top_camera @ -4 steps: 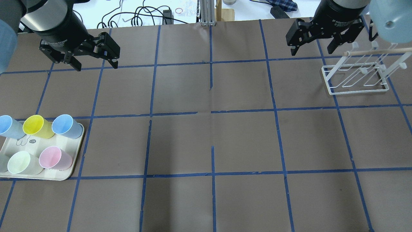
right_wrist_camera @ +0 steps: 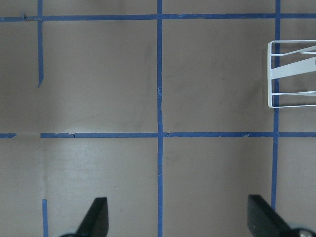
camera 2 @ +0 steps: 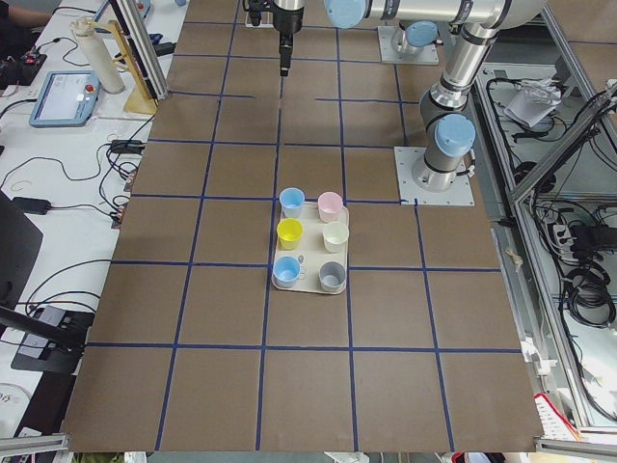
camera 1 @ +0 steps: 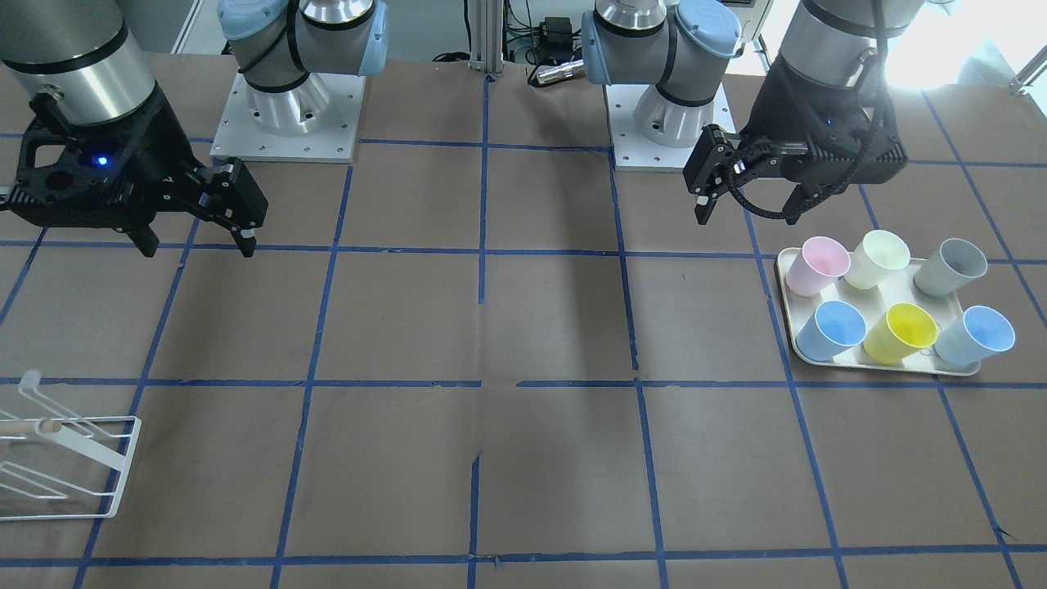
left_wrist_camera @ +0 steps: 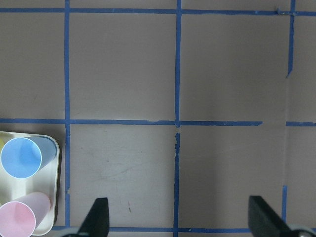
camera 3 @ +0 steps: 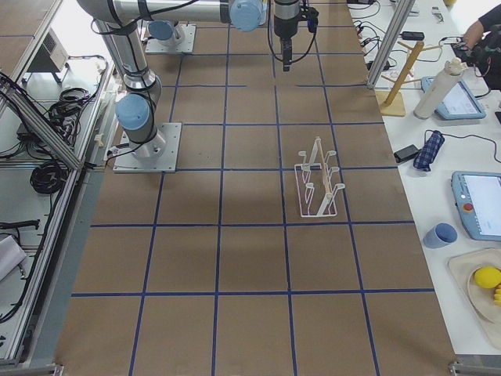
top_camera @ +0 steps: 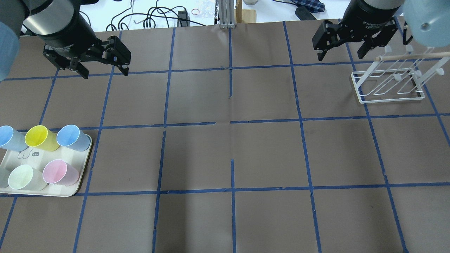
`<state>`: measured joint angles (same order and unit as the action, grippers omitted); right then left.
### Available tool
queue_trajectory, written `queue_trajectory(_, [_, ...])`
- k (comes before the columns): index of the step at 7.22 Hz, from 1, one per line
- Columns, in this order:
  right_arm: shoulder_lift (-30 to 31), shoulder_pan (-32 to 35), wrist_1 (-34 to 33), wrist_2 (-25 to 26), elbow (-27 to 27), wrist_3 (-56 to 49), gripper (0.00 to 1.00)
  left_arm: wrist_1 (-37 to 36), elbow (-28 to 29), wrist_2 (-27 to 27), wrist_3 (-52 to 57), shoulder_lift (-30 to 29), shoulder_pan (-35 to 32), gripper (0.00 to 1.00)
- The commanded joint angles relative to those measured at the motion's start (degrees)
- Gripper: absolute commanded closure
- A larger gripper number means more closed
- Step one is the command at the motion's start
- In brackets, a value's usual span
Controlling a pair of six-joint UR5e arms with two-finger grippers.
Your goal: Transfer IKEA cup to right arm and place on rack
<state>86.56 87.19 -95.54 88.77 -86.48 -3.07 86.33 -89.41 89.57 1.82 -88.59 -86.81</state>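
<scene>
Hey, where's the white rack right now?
In the overhead view the rack stands at the right edge, beside the open right hand; the tray sits at the opposite edge.

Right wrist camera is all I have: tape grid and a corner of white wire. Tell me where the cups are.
Observer: Six cups stand upright on a cream tray at the robot's left end of the table, far from the rack.
Operator: Give me the left claw's state.
Observer: The left claw is open and holds nothing, raised above the table, not over the tray.
Operator: Pin down the IKEA cup.
Observer: The IKEA cup, the paler of two blue ones, is in the tray's row farther from the robot, at the outer end.
</scene>
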Motion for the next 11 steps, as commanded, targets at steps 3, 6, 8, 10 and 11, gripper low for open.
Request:
queue_trajectory(3, [-0.08, 0.00, 0.00, 0.00, 0.00, 0.00, 0.00, -0.11, -1.12, 0.08, 15.72, -0.18, 7.22, 0.00])
queue_trajectory(6, [-0.08, 0.00, 0.00, 0.00, 0.00, 0.09, 0.00, -2.03, -6.73, -0.62, 36.42, -0.79, 22.17, 0.00])
queue_trajectory(8, [-0.08, 0.00, 0.00, 0.00, 0.00, 0.17, 0.00, -9.12, -8.41, -1.32, 49.98, -5.95, 31.48, 0.00])
queue_trajectory(10, [-0.08, 0.00, 0.00, -0.09, 0.00, 0.17, 0.00, -13.70, -7.45, -1.68, 55.36, -11.40, 33.89, 0.00])
queue_trajectory(11, [0.01, 0.00, 0.00, 0.00, 0.00, 0.17, 0.00, -21.39, -7.45, -1.07, 60.79, -14.39, 34.16, 0.00])
